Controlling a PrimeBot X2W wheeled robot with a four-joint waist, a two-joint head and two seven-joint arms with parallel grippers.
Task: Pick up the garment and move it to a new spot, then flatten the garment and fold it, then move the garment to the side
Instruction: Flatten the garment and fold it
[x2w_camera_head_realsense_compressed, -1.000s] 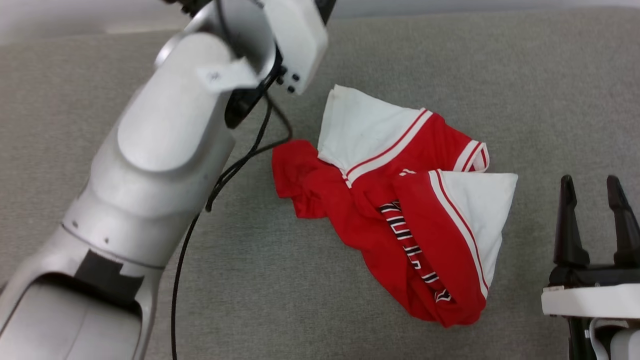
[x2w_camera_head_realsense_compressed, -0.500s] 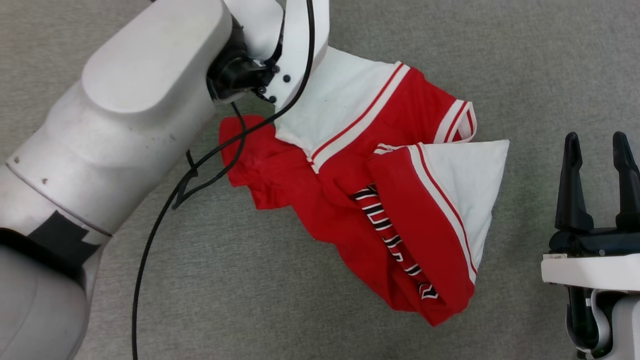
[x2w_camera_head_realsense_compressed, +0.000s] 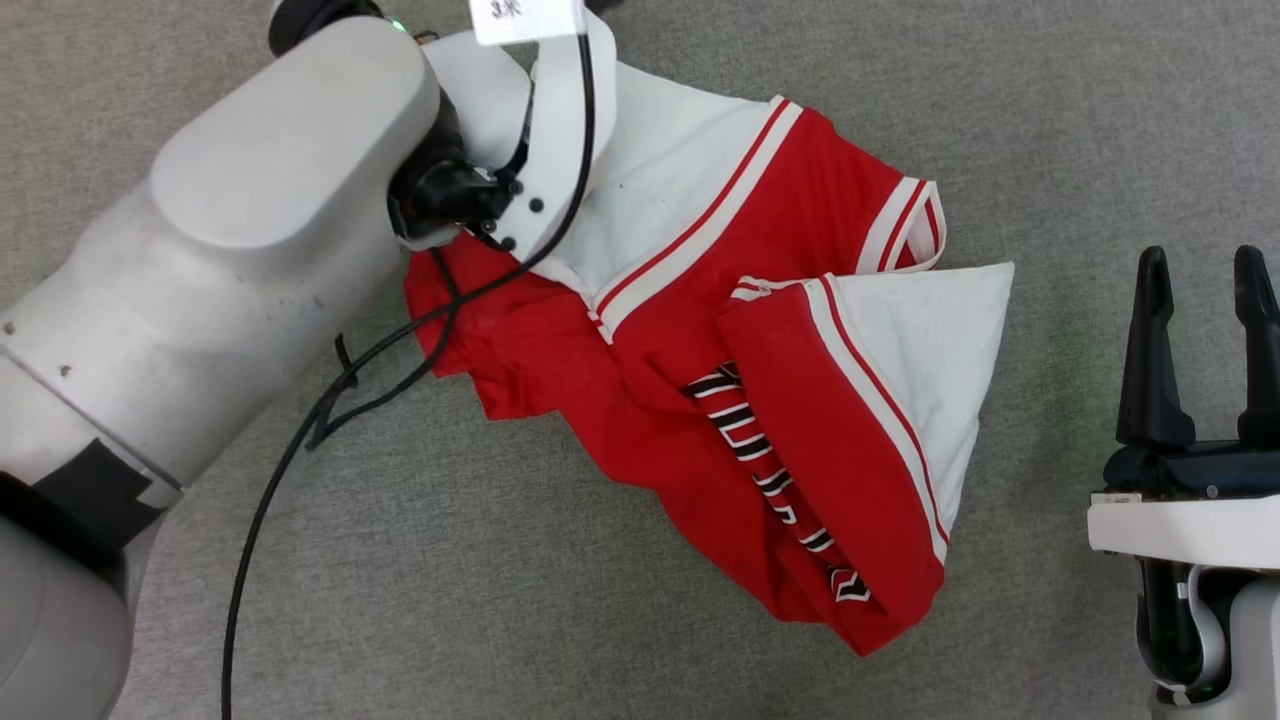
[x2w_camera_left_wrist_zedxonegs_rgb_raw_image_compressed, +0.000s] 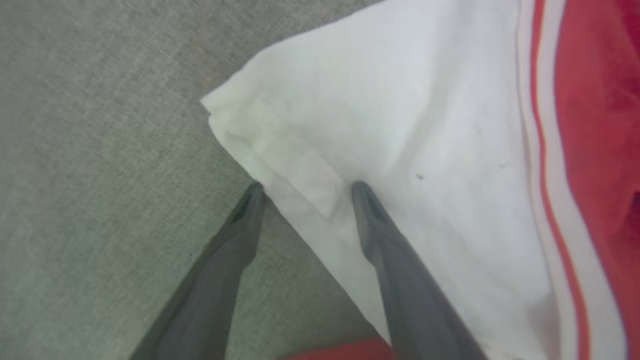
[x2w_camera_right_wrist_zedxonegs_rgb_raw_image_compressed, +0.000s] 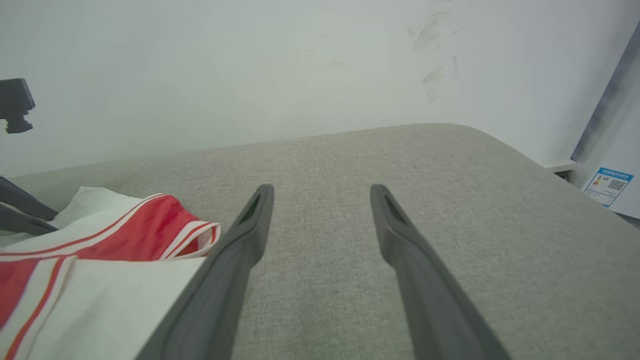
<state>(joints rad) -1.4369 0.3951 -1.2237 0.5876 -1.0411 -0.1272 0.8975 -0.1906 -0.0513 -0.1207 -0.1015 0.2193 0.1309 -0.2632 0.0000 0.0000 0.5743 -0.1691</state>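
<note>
The left end effector (x2w_camera_left_wrist_zedxonegs_rgb_raw_image_compressed: 305, 192) stands open, its two dark fingers (x2w_camera_left_wrist_zedxonegs_rgb_raw_image_compressed: 385, 250) spread across the edge of a white sleeve (x2w_camera_left_wrist_zedxonegs_rgb_raw_image_compressed: 400, 115). One fingertip is over the sleeve cloth and the other over the grey fabric-covered worktop (x2w_camera_left_wrist_zedxonegs_rgb_raw_image_compressed: 100, 125) just beside that edge. Nothing is clamped. In the head view this arm's pale forearm (x2w_camera_head_realsense_compressed: 250, 230) reaches in from the lower left to the garment's top left corner, with a black cable (x2w_camera_head_realsense_compressed: 290, 460) hanging from its wrist.

The garment (x2w_camera_head_realsense_compressed: 640, 400) lies crumpled on the worktop (x2w_camera_head_realsense_compressed: 450, 600), doubled over on itself. Its long axis runs diagonally in the head view, from the white sleeve (x2w_camera_head_realsense_compressed: 670, 170) at the upper left down to a bunched red end (x2w_camera_head_realsense_compressed: 880, 620) at the lower right. A second white sleeve (x2w_camera_head_realsense_compressed: 920, 350) points right. A strip of black, white-outlined lettering (x2w_camera_head_realsense_compressed: 770, 470) shows in a fold along the same diagonal.

The right end effector (x2w_camera_head_realsense_compressed: 1200, 265) is open and empty over bare worktop, to the right of the garment and apart from it.
</note>
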